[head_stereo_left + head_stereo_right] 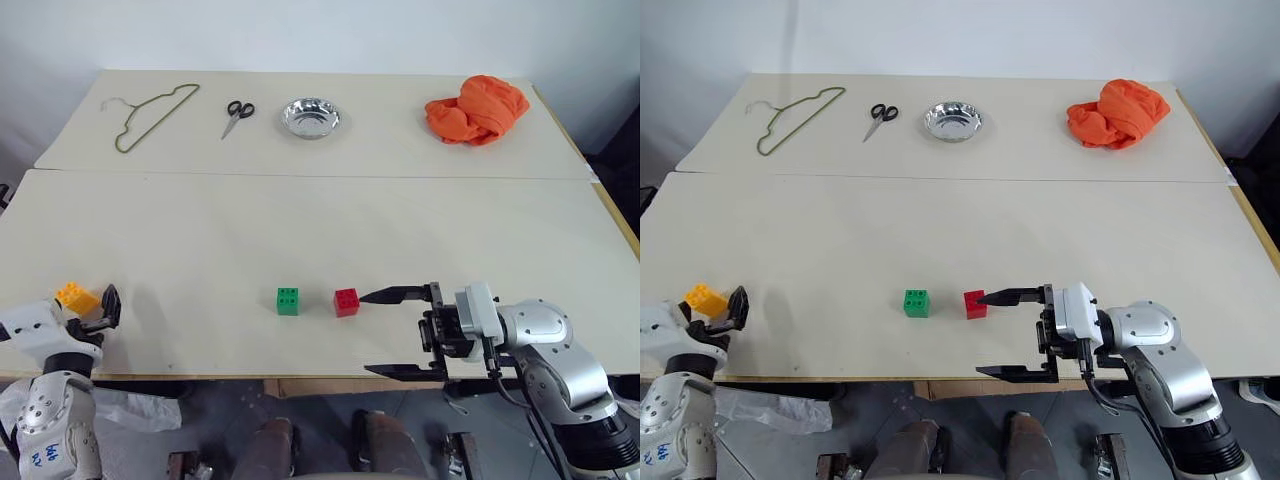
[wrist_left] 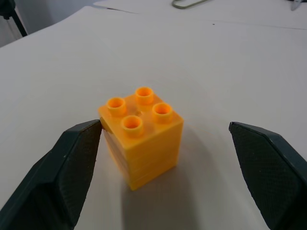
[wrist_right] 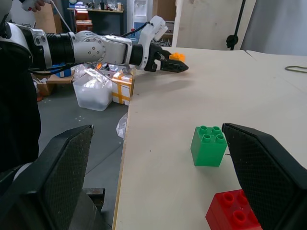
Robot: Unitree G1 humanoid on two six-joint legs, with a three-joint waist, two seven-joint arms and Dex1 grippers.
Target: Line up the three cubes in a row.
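The left gripper point(image 2: 165, 158) stands wide open around the yellow-orange cube point(image 2: 142, 134), one finger point(image 2: 72, 163) touching or just short of the block's side and the other well clear of it, so nothing is clamped yet. Straddling the block this way reads as the set-up for a grasp: this cube sits alone near the table's point(image 1: 320, 230) left front corner, well apart from the other two, and likely has to be carried over to join them.

The right gripper point(image 1: 395, 333) is also fully open and holds nothing. It lies level, pointing across the table, with its far finger's tip just beside the red cube point(image 1: 346, 301) (whether it touches is hard to tell) and its near finger out past the table's front edge. The green cube point(image 1: 287, 300) stands just left of the red one with a small gap between them, the pair already forming the start of a row.

Along the far side lie a wire hanger point(image 1: 152, 113), scissors point(image 1: 237, 116), a steel bowl point(image 1: 311, 117) and an orange cloth point(image 1: 478, 110), none of them in the way
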